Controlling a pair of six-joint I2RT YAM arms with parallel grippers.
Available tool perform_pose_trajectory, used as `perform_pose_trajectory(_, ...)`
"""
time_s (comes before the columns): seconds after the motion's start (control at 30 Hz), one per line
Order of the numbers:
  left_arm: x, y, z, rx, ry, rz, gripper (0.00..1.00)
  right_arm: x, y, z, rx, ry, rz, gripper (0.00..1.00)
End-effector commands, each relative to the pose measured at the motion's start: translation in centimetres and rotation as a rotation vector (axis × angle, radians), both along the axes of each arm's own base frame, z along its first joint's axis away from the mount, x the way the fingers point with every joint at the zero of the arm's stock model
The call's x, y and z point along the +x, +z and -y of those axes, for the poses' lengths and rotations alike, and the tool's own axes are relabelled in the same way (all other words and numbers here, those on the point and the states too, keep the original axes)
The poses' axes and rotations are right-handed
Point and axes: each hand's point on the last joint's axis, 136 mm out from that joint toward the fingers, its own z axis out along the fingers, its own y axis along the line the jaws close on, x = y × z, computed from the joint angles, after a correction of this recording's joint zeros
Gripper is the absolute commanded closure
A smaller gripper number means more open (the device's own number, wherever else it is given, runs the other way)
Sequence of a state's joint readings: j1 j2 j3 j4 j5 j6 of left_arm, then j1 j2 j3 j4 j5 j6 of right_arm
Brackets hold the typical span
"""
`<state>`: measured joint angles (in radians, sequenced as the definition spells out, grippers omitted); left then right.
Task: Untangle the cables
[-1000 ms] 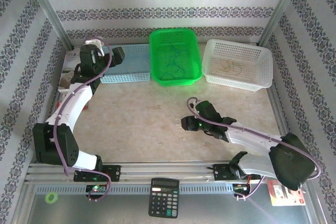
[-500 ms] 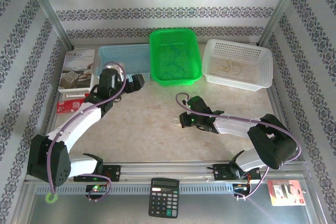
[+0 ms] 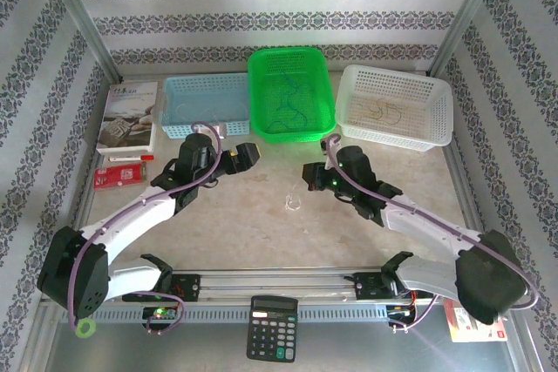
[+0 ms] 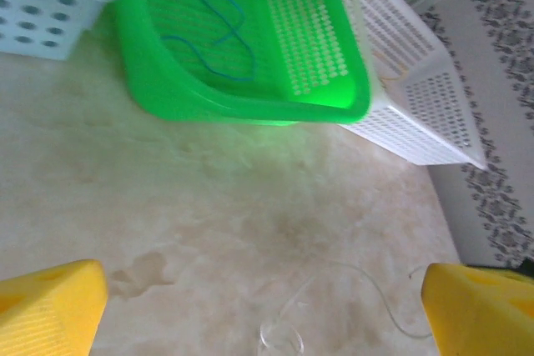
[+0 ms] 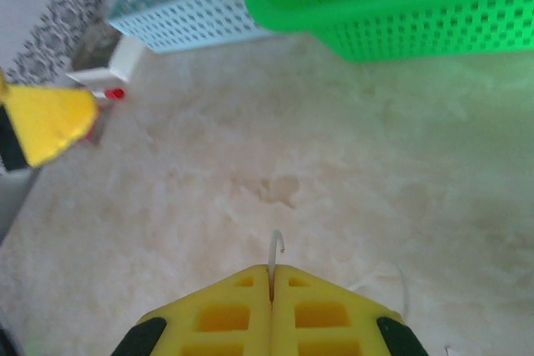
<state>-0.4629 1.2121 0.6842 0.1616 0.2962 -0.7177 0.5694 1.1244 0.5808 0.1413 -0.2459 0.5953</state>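
Observation:
A pale white cable (image 3: 294, 204) lies in a small loop on the beige table between my two grippers. One end of the white cable (image 5: 275, 249) sticks up from my right gripper (image 5: 272, 273), which is shut on it; that gripper (image 3: 307, 174) hovers just right of the loop. My left gripper (image 3: 251, 154) hangs open to the left of the loop. In the left wrist view the loop (image 4: 282, 335) lies between the wide-apart yellow fingers (image 4: 52, 306). A blue cable (image 4: 209, 39) rests in the green basket (image 3: 324, 119). A tan cable (image 3: 384, 111) lies in the white basket (image 3: 436, 132).
A light blue basket (image 3: 205, 124) stands at the back left beside a book (image 3: 129, 115) and a red packet (image 3: 118, 176). A calculator (image 3: 272, 328), a green ring (image 3: 85, 328) and a red card (image 3: 475, 320) lie off the near edge.
My left arm swung from the blue basket toward the table's centre, its gripper still open. My right gripper shut on the white cable's end and drew back and away from the loop.

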Motion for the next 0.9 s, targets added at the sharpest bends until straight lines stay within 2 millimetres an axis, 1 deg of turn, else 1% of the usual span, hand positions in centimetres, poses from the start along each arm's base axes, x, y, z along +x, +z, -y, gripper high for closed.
perform_pose_trajectory(0.0, -0.5, 1.6, 2.6, -0.092, -0.088, 0.053, 0.05, 0.3, 4.0, -0.4, 0.126, 0.010, 0.048, 1.00)
perform_pose_trajectory(0.13, -1.0, 2.0, 4.3, -0.126, -0.156, 0.081, 0.08, 0.2, 6.0, -0.5, 0.179, 0.023, 0.071, 1.00)
perform_pose_trajectory(0.17, -1.2, 2.3, 4.9, -0.138, -0.182, 0.105, 0.09, 0.1, 6.4, -0.6, 0.190, 0.031, 0.076, 1.00)
perform_pose_trajectory(0.37, -2.3, 3.6, 6.6, -0.104, -0.300, 0.226, 0.12, -0.2, 8.9, -1.0, 0.231, 0.064, 0.112, 1.00)
perform_pose_trajectory(0.47, -2.9, 4.6, 7.4, -0.115, -0.357, 0.275, 0.14, -0.3, 10.1, -1.3, 0.250, 0.080, 0.125, 1.00)
perform_pose_trajectory(0.57, -3.6, 5.9, 8.4, -0.134, -0.407, 0.315, 0.16, -0.3, 11.2, -1.6, 0.267, 0.096, 0.137, 1.00)
perform_pose_trajectory(0.7, -4.3, 7.1, 9.5, -0.156, -0.458, 0.346, 0.18, -0.3, 12.4, -2.0, 0.284, 0.102, 0.152, 1.00)
perform_pose_trajectory(0.87, -5.1, 8.0, 10.7, -0.182, -0.520, 0.358, 0.22, -0.2, 13.6, -2.7, 0.304, 0.126, 0.160, 1.00)
